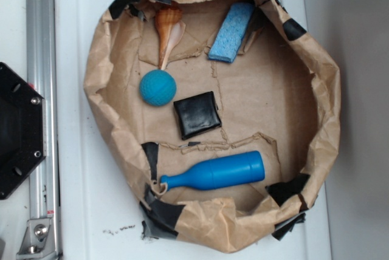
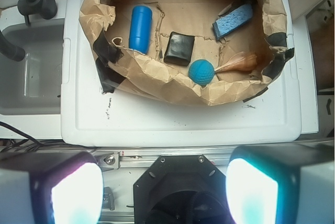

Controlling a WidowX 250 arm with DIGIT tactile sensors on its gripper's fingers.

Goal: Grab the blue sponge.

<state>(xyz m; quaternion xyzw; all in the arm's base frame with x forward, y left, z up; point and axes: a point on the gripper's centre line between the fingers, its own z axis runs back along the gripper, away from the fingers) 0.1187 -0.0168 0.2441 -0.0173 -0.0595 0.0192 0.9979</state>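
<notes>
The blue sponge (image 1: 232, 31) is a light blue porous slab. It lies near the back wall, a little right of the middle, of a brown paper basin (image 1: 322, 84). It also shows in the wrist view (image 2: 234, 21) at the upper right. My gripper (image 2: 164, 187) is open and empty, high above the robot base, far from the sponge. Its two fingers (image 2: 70, 190) sit wide apart at the bottom of the wrist view. The gripper is out of the exterior view.
In the basin lie a teal ball (image 1: 157, 87), a black square pad (image 1: 197, 115), a glossy blue bottle-shaped pin (image 1: 216, 172) and an orange shell-like object (image 1: 168, 26). The basin sits on a white lid (image 1: 79, 199). The black robot base (image 1: 15, 129) stands at the left.
</notes>
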